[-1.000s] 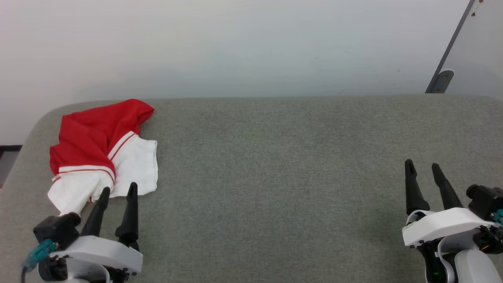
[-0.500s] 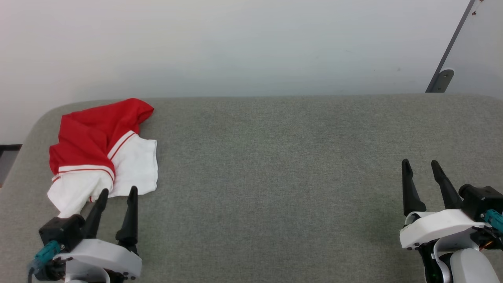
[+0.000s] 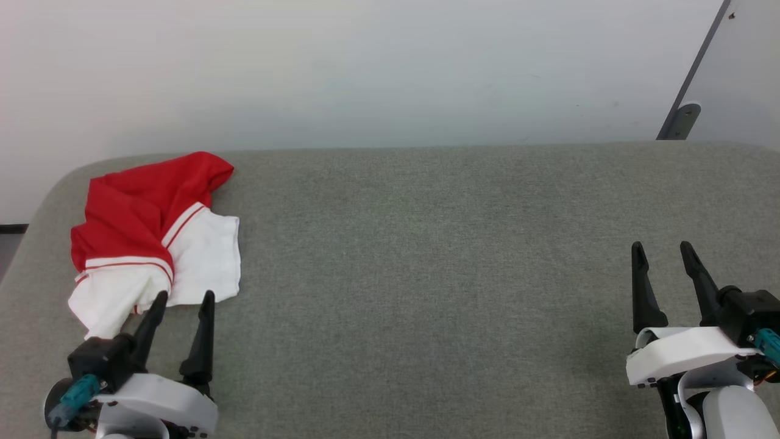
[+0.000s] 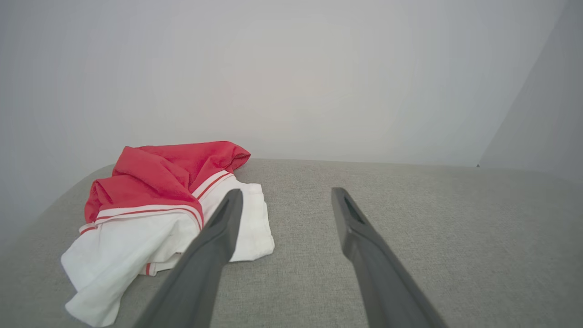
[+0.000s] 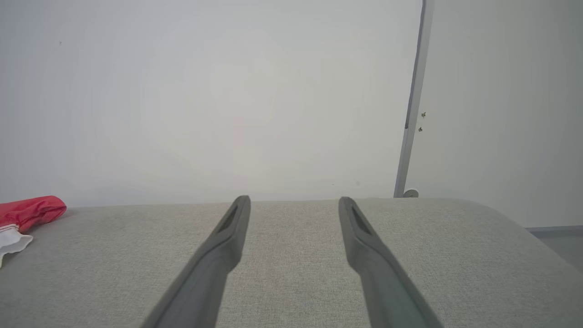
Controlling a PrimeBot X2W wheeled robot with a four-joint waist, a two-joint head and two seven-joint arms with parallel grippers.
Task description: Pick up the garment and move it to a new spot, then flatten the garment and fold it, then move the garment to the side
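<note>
Garment (image 3: 152,231) lies crumpled far left on the grey surface (image 3: 426,274). Left gripper (image 3: 185,297) stands parted, empty, tips beside its white hem. Right gripper (image 3: 662,248) parted, empty, well apart. Left wrist view resolves striped trim (image 4: 150,210); right wrist view adds a wall post (image 5: 412,114).

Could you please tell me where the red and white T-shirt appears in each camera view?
Head view: garment at the left, by the left gripper.
Left wrist view: garment left of centre, partly behind one finger.
Right wrist view: garment cut off at the left edge.
Shared landmark: the far edge of the grey surface against the pale wall.
</note>
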